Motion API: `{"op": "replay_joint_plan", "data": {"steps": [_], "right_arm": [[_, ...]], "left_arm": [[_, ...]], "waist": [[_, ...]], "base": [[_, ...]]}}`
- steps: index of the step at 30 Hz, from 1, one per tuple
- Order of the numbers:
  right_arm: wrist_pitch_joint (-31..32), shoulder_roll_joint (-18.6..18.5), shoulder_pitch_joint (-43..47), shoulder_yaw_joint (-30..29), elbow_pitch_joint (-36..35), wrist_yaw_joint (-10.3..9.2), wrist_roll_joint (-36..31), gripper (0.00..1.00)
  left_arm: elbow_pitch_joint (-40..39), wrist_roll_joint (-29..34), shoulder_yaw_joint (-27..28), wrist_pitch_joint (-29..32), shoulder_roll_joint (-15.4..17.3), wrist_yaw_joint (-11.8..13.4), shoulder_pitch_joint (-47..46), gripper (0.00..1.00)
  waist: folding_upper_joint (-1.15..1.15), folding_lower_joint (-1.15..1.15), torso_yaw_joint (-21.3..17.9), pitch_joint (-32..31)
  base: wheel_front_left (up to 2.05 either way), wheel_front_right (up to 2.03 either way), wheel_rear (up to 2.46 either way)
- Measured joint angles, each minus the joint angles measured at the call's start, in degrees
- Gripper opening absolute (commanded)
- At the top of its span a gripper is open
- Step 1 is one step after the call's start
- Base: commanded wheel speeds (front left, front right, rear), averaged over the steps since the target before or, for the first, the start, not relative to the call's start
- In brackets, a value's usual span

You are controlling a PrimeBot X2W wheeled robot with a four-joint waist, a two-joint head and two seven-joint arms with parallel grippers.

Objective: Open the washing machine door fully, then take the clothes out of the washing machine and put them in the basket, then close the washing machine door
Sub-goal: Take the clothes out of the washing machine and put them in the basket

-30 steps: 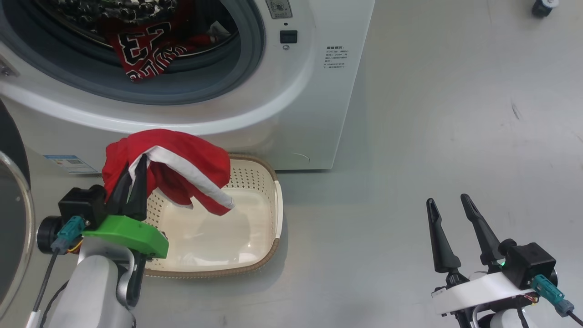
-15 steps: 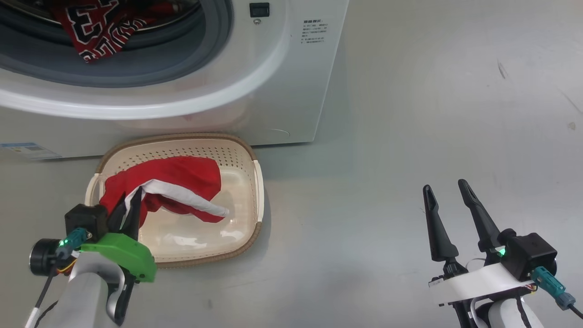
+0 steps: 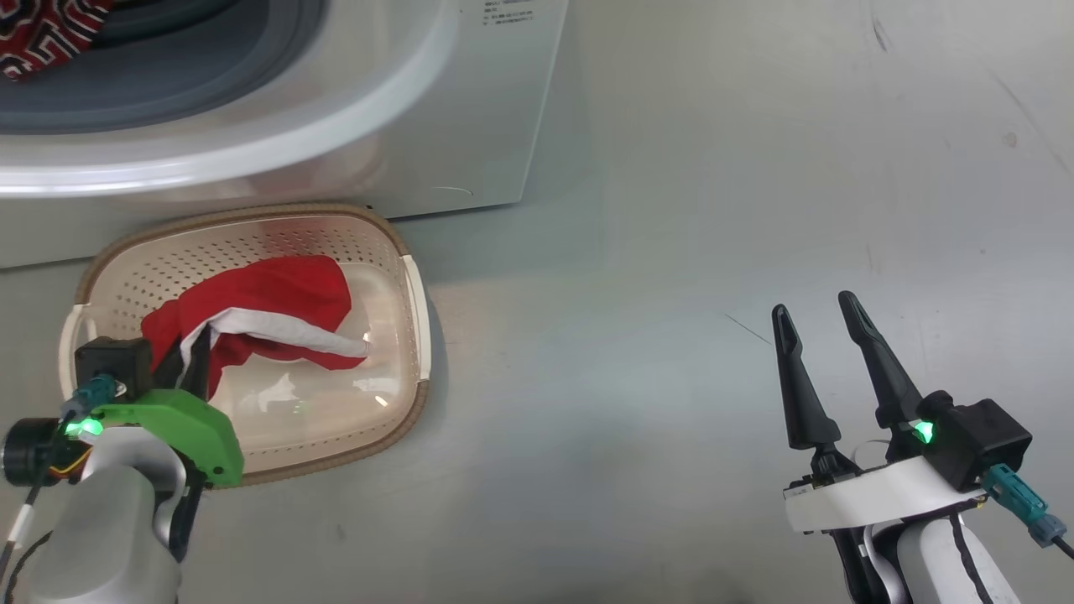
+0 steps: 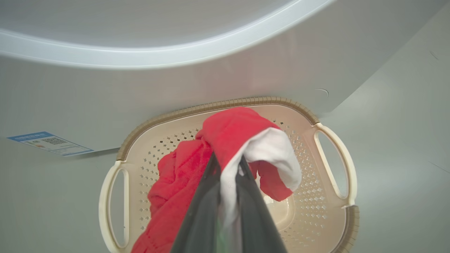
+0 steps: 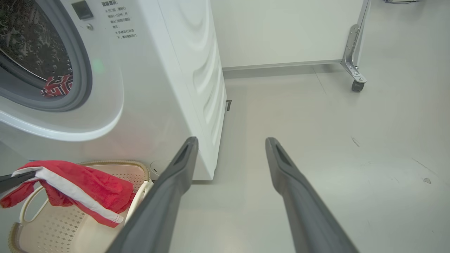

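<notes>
My left gripper [image 3: 191,352] is shut on a red garment with a white trim stripe [image 3: 277,294], holding it over the cream basket [image 3: 252,210]. The cloth hangs down into the basket [image 4: 225,103] from the left gripper [image 4: 227,158]. The white washing machine [image 3: 470,126] stands just behind, its drum mouth uncovered, with more red lettered clothes [image 5: 56,86] lying at the lip. The washing machine door is out of view. Over bare floor to the right, my right gripper [image 3: 810,304] stands open and empty, seen again as the right gripper [image 5: 231,140].
Grey floor [image 3: 671,252] spreads out to the right of the machine. A blue label [image 4: 49,142] sits low on the machine front. A metal frame on a caster [image 5: 358,86] stands by the far wall.
The head camera has tipped down and shifted, so the machine slid up and left. My left gripper has lowered the red garment from above the basket rim into the basket. The right arm stays put.
</notes>
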Motion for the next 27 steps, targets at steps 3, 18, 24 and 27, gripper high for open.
{"op": "replay_joint_plan", "data": {"steps": [3,18,24,27], "right_arm": [[0.0,0.1,-0.6,0.1,-0.2,0.0,0.0,1.0],[0.0,1.1,-1.5,1.4,0.0,-0.01,0.0,1.0],[0.0,1.2,-1.8,0.9,0.6,-0.43,0.0,1.0],[0.0,1.4,-2.2,0.7,0.9,-0.52,0.0,1.0]], "left_arm": [[2.1,0.2,0.3,0.4,1.2,0.5,-1.1,0.0],[9.2,0.5,1.6,1.5,3.9,1.5,-6.7,0.0],[12.4,0.5,1.1,1.5,3.2,1.5,-8.5,1.0],[13.5,0.5,0.9,0.9,2.9,1.5,-8.8,1.0]], "waist": [[0.0,0.0,-1.4,1.4],[0.0,0.0,-7.2,7.2],[0.0,0.0,-8.5,8.5],[0.0,0.0,-8.4,8.3]], "base": [[0.0,0.0,0.0],[0.0,0.0,0.0],[0.0,0.0,0.0],[0.0,0.0,0.0]]}}
